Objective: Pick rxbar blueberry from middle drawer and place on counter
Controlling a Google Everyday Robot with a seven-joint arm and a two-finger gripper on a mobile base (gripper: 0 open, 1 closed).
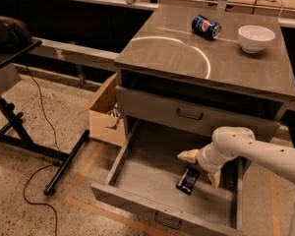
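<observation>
The rxbar blueberry, a small dark flat bar with pale lettering, lies on the floor of the open middle drawer, toward its right side. My gripper hangs inside the drawer just above the bar. Its pale fingers are spread open, one to the bar's upper left and one to its right, and hold nothing. The white arm reaches in from the right. The counter above is glossy grey-brown with a pale arc mark.
A blue Pepsi can lies on its side and a white bowl stands at the counter's back right. A closed drawer front with a black handle sits above the open drawer. A cardboard box and a black stand are at left.
</observation>
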